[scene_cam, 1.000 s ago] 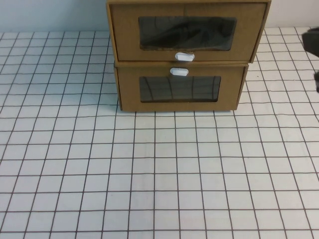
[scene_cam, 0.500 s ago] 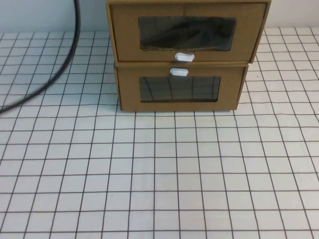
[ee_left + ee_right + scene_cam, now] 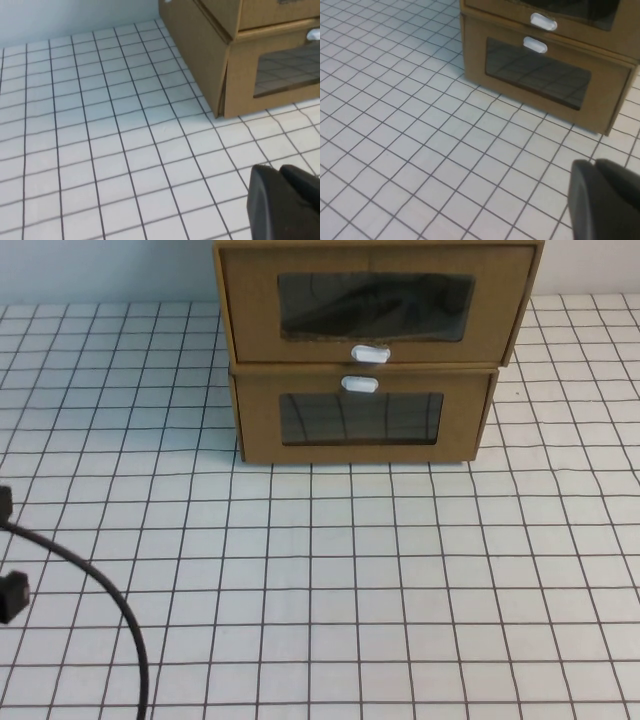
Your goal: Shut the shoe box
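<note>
The cable (image 3: 95,585) has dropped low-left; both hands' grips unclear, shoe box (image 3: 375,305) well beyond them

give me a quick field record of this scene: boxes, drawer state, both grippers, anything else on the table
shoe box: upper of two stacked cardboard boxes, tab below window, looks pushed in
lower box: tab above window, looks shut
left gripper: above the table, left of the boxes, holding nothing
right gripper: above the table in front of the boxes
cable: black, front left
</note>
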{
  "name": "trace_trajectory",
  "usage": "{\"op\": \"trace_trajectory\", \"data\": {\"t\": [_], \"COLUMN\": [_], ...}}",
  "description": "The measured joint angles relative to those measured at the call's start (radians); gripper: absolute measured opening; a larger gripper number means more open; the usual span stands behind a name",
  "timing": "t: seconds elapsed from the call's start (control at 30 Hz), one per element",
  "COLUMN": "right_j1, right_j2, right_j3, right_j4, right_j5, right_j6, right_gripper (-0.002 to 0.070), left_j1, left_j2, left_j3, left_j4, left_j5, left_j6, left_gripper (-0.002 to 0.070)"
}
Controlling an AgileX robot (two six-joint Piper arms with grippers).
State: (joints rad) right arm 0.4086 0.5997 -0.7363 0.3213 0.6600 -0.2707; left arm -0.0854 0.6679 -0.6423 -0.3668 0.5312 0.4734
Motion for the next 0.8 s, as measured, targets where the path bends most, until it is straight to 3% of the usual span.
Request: {"op": "trace_trajectory", "data": {"t": [0.3, 0.8], "right_j1": [0.0, -0.019], "right_j2": [0.0, -0.009], "right_j3": [0.002, 0.002], "right_j4": [0.181, 0.222], "right_j5": [-0.024, -0.04], "right_j6": [-0.245, -0.272], "right_gripper": [-0.0015, -0.0015], "left_j1": [0.0, 0.0], "left_j2": [-0.029, -0.024], "left_j3": [0.147, 0.171], "left_j4": [-0.003, -0.003], "left_j5": [-0.007, 0.018], "left_j6": [0.0, 0.0], "left_gripper": [-0.0002, -0.0002]}}
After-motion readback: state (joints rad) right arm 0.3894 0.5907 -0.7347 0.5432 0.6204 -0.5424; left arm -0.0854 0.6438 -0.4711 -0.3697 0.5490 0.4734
